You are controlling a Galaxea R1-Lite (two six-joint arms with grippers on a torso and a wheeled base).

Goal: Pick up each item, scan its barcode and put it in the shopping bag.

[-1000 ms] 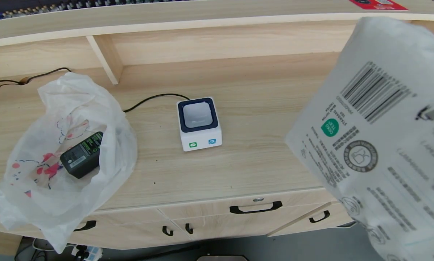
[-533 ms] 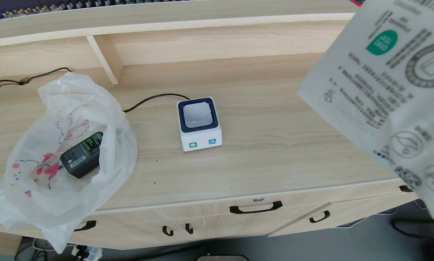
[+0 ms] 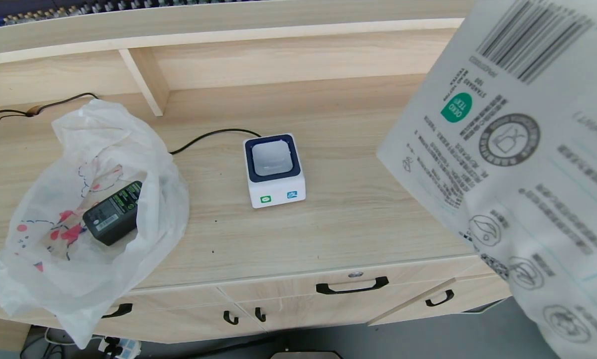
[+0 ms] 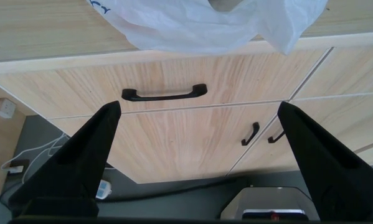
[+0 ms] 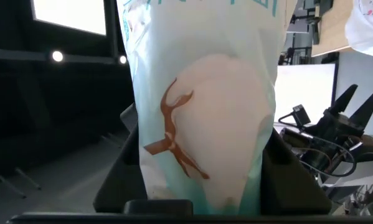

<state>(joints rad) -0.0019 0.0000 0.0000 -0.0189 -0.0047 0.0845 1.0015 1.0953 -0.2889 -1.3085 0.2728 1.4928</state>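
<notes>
Hanging high at the robot's right in the head view, a soft white package (image 3: pixel 517 149) covers that side of the scene, its printed back turned toward the camera and its barcode (image 3: pixel 532 35) near the upper end. The right gripper (image 5: pixel 203 146) holds this package (image 5: pixel 205 93): in the right wrist view its 2 dark jaws press in on either side of the pale plastic, which bulges between them and carries a brown mark on the front. The package is up in the air, well apart from the scanner (image 3: pixel 274 169), a small white box with a dark-framed window on top that sits near the middle of the wooden counter (image 3: pixel 358 219). A black cable (image 3: pixel 213 132) runs from the scanner's back toward the left. At the counter's left end lies the shopping bag (image 3: pixel 163 199), thin white plastic with red and blue print, its mouth open toward the scanner and its lower part drooping over the front edge. 1 black adapter (image 3: pixel 112 213) with a label rests inside it. The left gripper (image 4: pixel 198 109) hangs low in front of the drawers, its jaws wide apart with nothing between them; a black drawer handle (image 4: pixel 164 94) and the bag's overhanging fold (image 4: pixel 192 28) show beyond it.
</notes>
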